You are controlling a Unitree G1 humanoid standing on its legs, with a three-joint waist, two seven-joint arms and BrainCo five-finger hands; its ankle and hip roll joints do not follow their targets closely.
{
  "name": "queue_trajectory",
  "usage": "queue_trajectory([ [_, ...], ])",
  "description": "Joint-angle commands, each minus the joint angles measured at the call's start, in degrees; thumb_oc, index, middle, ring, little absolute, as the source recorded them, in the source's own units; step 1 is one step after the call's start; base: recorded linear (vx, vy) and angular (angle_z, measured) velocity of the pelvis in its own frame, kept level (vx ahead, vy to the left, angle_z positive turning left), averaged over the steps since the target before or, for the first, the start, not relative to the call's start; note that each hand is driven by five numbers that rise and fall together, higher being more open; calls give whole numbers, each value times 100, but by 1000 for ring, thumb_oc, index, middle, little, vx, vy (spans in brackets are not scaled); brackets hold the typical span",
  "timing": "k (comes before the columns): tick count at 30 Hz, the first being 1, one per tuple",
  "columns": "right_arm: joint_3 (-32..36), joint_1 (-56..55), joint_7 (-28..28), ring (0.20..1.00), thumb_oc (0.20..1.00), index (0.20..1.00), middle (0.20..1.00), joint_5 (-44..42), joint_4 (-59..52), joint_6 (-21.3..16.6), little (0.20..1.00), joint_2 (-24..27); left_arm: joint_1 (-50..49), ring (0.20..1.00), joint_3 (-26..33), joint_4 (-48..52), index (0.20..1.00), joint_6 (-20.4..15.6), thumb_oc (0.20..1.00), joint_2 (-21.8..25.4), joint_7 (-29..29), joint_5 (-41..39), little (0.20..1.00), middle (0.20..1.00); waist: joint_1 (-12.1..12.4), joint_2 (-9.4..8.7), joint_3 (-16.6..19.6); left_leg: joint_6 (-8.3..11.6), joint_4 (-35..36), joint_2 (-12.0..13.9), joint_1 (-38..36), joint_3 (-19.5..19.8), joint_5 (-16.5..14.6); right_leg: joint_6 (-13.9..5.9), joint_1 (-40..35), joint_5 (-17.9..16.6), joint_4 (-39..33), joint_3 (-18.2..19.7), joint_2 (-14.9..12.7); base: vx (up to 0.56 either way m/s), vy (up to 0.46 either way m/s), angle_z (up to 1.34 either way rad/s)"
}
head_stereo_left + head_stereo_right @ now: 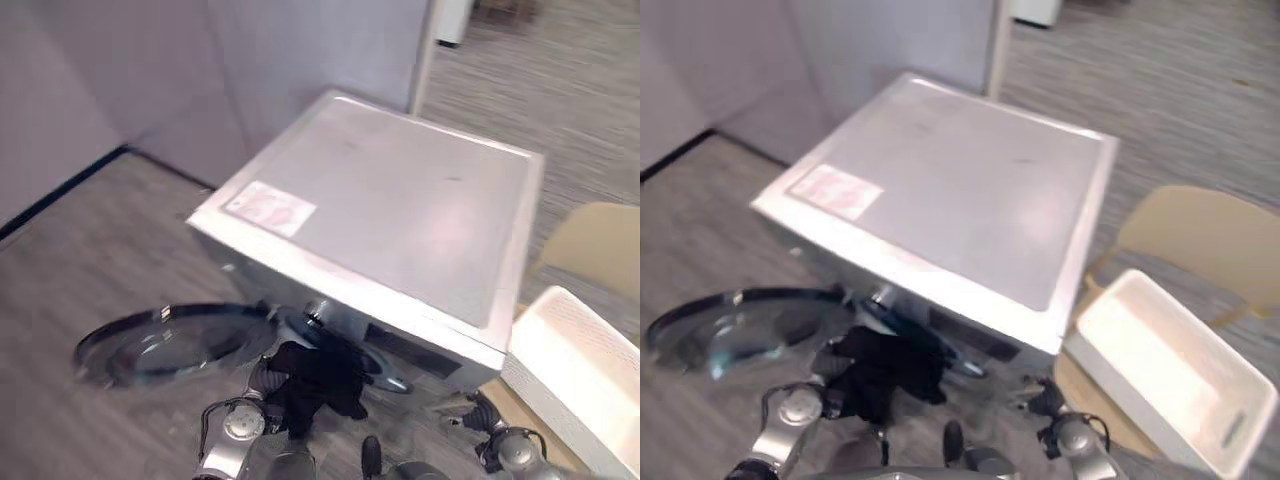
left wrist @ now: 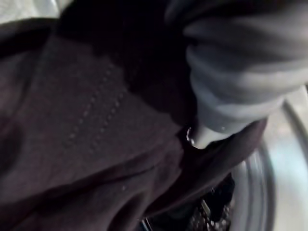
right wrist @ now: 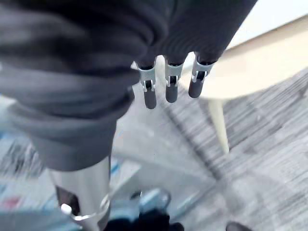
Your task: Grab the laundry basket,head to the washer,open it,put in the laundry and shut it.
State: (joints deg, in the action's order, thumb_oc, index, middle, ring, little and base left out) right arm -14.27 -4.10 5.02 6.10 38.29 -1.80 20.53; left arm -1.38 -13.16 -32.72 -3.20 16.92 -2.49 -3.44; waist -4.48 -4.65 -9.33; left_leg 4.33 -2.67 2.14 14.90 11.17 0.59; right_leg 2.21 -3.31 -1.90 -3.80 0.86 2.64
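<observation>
Silver-grey washer, black laundry, white basket, beige chair, grey striped carpet.

Grey wood-grain floor carries the white square-topped washer; beside it, a pale beige wooden chair bears the white plastic basket.

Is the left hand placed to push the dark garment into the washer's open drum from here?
Probably yes. The left hand holds the dark garment right at the white washer's drum opening, and the round glass door is swung wide aside, leaving the way free.
</observation>
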Motion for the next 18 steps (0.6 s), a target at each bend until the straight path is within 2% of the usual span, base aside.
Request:
queue_trajectory([
  [1,215,249,68,1000,1000,1000,1000,-102,-217,-158,1000,183,79,200,8,491,200,-324,200,365,-99,106,200,200,186,-42,-226,-129,-341,-8,-728,-1052,-262,-814,552,599,849,-212,-653,-7,460,-140],
  [2,175,336,65,1000,1000,1000,1000,-71,-218,-132,1000,129,94,200,1,526,200,-335,200,421,-119,124,200,200,162,-25,-286,-224,-255,-18,-789,-1339,-278,-906,813,502,999,45,-713,-92,443,-92],
  [5,68,558,92,1000,1000,1000,1000,-46,-150,-102,1000,29,229,200,30,555,200,-363,200,561,-206,124,200,200,173,-51,-452,-322,-241,-41,-751,-1825,-320,-1061,1265,281,1157,164,-832,-190,272,-120],
  [7,-13,714,131,1000,1000,1000,1000,-19,-55,-107,1000,-54,347,200,59,568,200,-394,200,641,-269,65,200,200,277,-67,-577,-355,-300,20,-684,-2129,-364,-1103,1497,191,1329,-267,-1007,-183,97,-100],
  [12,-110,841,193,1000,1000,1000,1000,-46,-155,-158,1000,-65,512,200,47,668,200,-374,200,678,-324,-12,200,200,431,-44,-734,-435,-556,106,-400,-2562,-357,-890,1412,683,2169,-1323,-1080,-170,73,-45],
  [14,-169,865,249,1000,1000,1000,1000,-67,-194,-147,1000,-79,583,200,52,728,200,-371,200,680,-378,-108,200,200,585,-128,-824,-372,-832,156,-275,-2715,-538,-785,1385,947,2194,-1654,-1182,-207,-109,-58],
  [15,-238,973,320,1000,1000,1000,1000,-190,-245,-160,1000,-86,777,200,54,838,200,-422,200,651,-513,-370,200,200,592,-184,-1097,-430,-1464,264,304,-2702,-618,-681,1819,1031,2523,-1460,-1052,-265,-177,-76],
  [16,-236,982,320,1000,1000,1000,1000,-191,-242,-160,1000,-86,787,200,53,833,200,-423,200,652,-513,-373,200,200,597,-183,-1084,-431,-1498,273,341,-2705,-635,-680,1854,1040,2547,-1453,-1050,-308,-147,-45],
  [18,-284,1181,457,1000,1000,1000,1000,-277,-229,-161,1000,-59,971,200,109,867,200,-527,200,510,-725,-662,200,200,630,-148,-1200,-511,-1940,409,842,-2691,-770,-609,2408,1123,2943,-1474,-1095,-159,-73,-2],
])
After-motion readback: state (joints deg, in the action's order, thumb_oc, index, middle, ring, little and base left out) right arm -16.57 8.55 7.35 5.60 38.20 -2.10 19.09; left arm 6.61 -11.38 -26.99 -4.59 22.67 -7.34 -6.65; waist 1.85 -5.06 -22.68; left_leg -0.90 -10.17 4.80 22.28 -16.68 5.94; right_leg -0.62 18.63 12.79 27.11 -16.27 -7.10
